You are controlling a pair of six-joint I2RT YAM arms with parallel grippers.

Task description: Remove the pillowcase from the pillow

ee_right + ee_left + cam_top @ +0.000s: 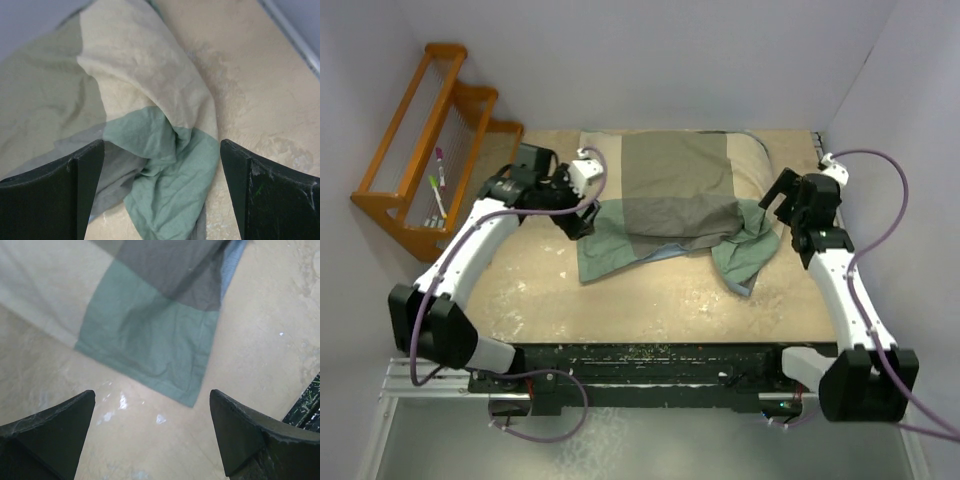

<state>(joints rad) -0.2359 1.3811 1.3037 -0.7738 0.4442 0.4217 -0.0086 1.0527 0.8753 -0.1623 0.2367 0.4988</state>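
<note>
**Both claws wide open at the pillowcase's near corners**

The pillowcase (675, 195) lies across the far half of the bench (535, 295). Its plump middle is blocked in olive-grey with beige at either side, and its teal-green hem trails limp toward the near edge. The pillow is still inside it. I can see only the bulge, no bare cushion.

The left claw (582, 224) hangs released over the hem's left corner, where the green cloth lies flat on the bench. Its jaws are spread with nothing between them.

The right claw (772, 203) is just as wide and grips nothing. It sits close beside the right corner, where beige and green cloth are bunched in folds.

An orange wooden rack (415, 175) stands at the left wall.
</note>
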